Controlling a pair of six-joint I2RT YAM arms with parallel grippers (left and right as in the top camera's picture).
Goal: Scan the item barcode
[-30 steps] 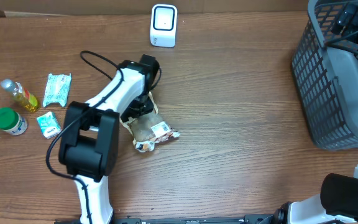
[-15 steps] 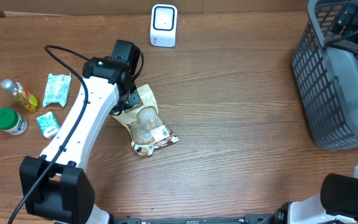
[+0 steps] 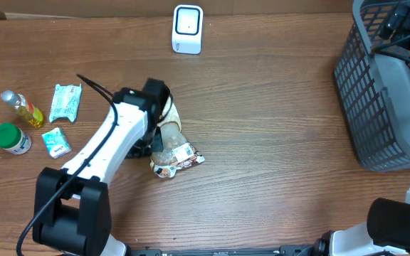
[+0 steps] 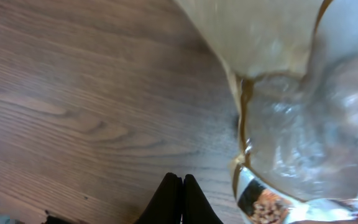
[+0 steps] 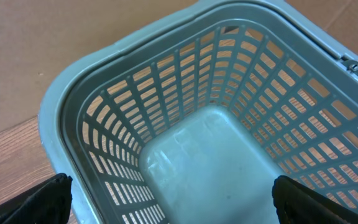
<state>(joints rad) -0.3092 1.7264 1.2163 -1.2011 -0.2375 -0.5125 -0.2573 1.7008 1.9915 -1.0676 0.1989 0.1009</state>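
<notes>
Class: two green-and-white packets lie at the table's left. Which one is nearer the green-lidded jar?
The smaller packet, just right of the jar. The larger packet lies farther back, beside the bottle.

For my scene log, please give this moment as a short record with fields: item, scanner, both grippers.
item: snack bag, lying on the table
scanner: white scanner, at the far edge, apart from the snack bag
left gripper: shut on nothing, beside the snack bag
right gripper: open, over the grey basket
</notes>
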